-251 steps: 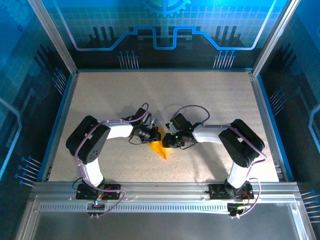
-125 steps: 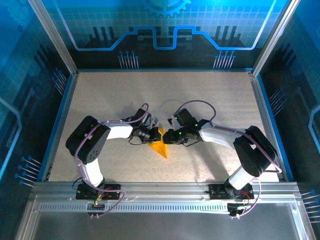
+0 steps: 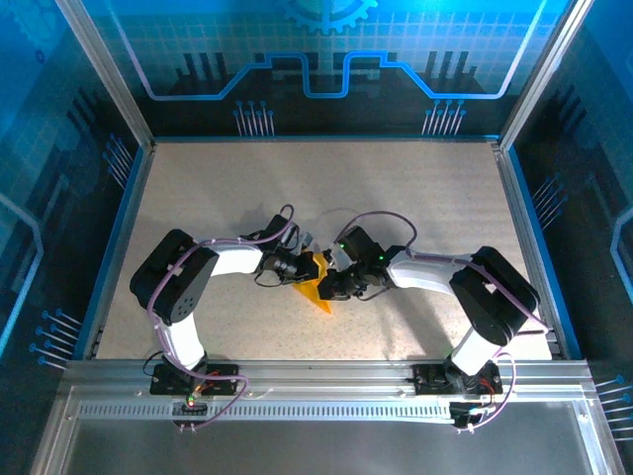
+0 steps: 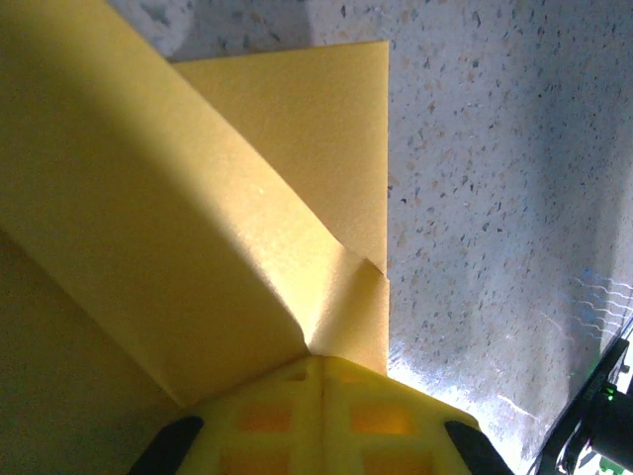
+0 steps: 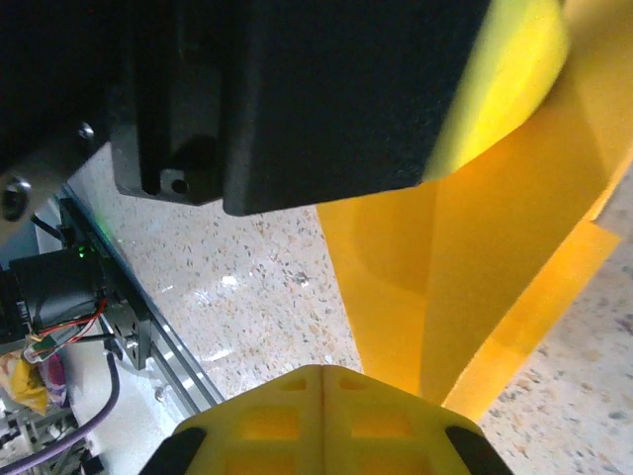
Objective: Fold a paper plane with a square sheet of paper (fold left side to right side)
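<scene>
A: Quick one. Where's the paper?

B: The sheet of paper (image 3: 315, 292) is yellow-orange and folded into a pointed wedge. It's on the speckled table (image 3: 198, 198), a short way up from the near rail (image 3: 316, 381), about level with the middle of the rail's length. Its point aims at the rail.

A: Lying flat?

B: Not all of it. In the left wrist view one flap is lifted, with a crease running down into the fingertips. Another layer beside it lies flat on the table.

A: Left gripper?

B: The left gripper (image 3: 306, 265) is at the left side of the paper. Its yellow fingers (image 4: 257, 426) are pressed together and pinch the raised flap.

A: Right one?

B: The right gripper (image 3: 330, 284) sits slightly closer to the rail than the left, on the right side of the paper. Its fingers (image 5: 267, 426) are closed tight, with the tips right up against the paper. Can't tell if any paper is caught between them.

A: Do the grippers touch each other?

B: They're very close. The right wrist view has the left gripper's black housing right in front, over the paper. Can't tell if they make contact.

A: Arms?

B: Both bases sit at the rail, and the elbows bend inward so the wrists meet over the paper.
</scene>
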Controlling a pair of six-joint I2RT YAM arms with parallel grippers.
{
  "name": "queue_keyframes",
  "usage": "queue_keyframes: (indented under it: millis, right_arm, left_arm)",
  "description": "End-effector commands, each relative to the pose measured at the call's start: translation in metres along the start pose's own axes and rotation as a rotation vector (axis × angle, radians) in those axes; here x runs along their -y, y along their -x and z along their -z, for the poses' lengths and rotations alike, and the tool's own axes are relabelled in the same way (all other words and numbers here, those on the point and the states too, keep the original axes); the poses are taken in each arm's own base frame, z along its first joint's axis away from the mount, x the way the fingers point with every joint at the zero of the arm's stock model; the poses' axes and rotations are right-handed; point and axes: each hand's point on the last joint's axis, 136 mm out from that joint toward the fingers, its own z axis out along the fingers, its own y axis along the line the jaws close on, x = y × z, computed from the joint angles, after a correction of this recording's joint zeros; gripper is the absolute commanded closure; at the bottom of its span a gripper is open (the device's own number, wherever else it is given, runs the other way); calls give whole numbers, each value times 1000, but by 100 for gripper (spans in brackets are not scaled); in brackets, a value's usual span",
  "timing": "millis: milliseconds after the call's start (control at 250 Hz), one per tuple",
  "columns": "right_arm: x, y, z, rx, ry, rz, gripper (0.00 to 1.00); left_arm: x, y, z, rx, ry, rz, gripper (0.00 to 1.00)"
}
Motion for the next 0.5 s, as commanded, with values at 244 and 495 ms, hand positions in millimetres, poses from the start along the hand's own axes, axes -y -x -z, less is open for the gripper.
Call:
queue_keyframes:
  millis: [244,495]
  right_arm:
    - [20,-28,-20,-76,-8,-61,95]
    - [27,-37,-25,-86,-30,-71,94]
  left_arm:
    - [-32,-21,-5,-47,114,54,95]
    - [-33,-21,-5,-48,117,55,95]
